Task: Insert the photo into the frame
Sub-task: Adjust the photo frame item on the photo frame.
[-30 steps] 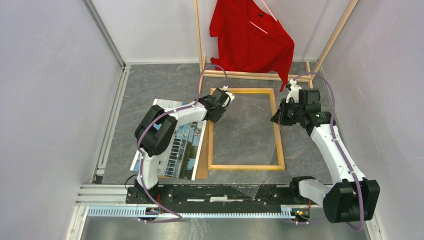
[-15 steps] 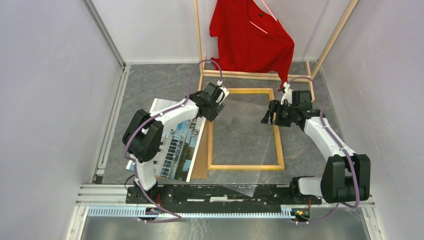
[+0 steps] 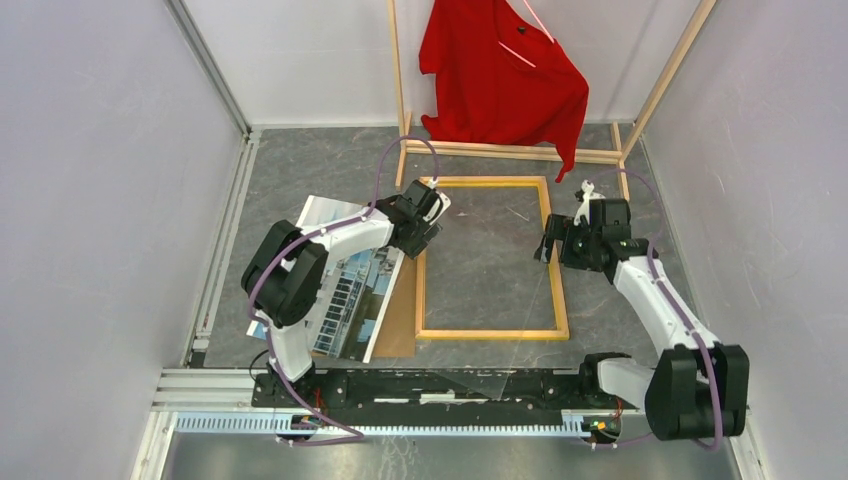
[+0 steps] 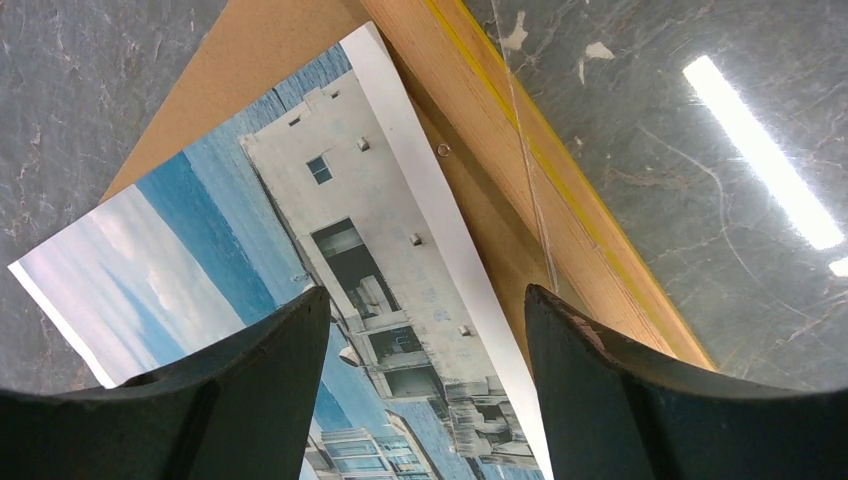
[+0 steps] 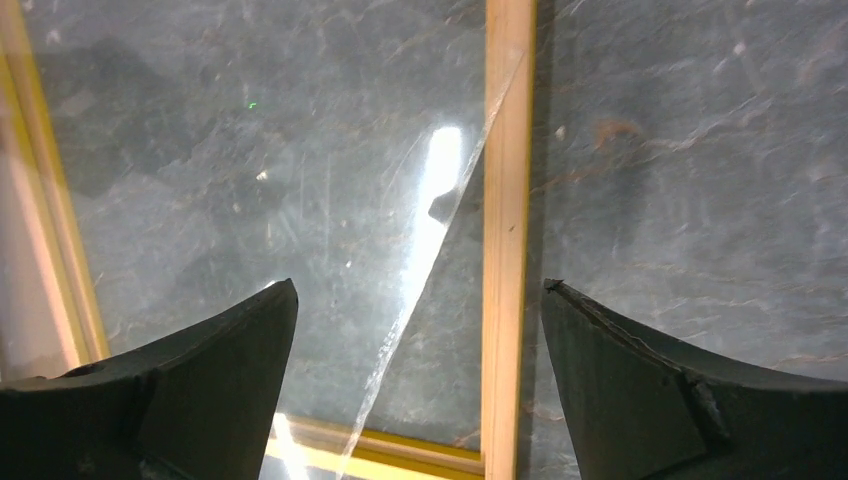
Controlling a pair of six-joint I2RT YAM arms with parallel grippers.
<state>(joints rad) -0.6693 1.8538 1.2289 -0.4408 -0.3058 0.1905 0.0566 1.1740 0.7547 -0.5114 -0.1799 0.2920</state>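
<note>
The photo (image 3: 350,297), a white building against blue sky, lies face up on a brown backing board (image 3: 400,322) left of the frame (image 3: 490,334). The frame lies flat with its wood back up. A clear sheet (image 3: 490,262) rests askew across it. My left gripper (image 3: 425,215) hovers open over the frame's left rail and the photo's edge. In the left wrist view the photo (image 4: 300,230) and frame rail (image 4: 560,200) pass under the empty left gripper (image 4: 425,293). My right gripper (image 3: 550,240) hangs open above the right rail (image 5: 507,250), with nothing in the right gripper (image 5: 419,285).
A wooden clothes rack (image 3: 500,150) with a red shirt (image 3: 500,70) stands just behind the frame. White walls close in both sides. The clear sheet's edge (image 5: 430,250) crosses the frame opening, and one corner (image 3: 510,375) overhangs the near metal rail.
Both grippers have opened and let go of the clear sheet, which has dropped flat over the frame. Both have drawn back slightly, the left one toward the photo.
</note>
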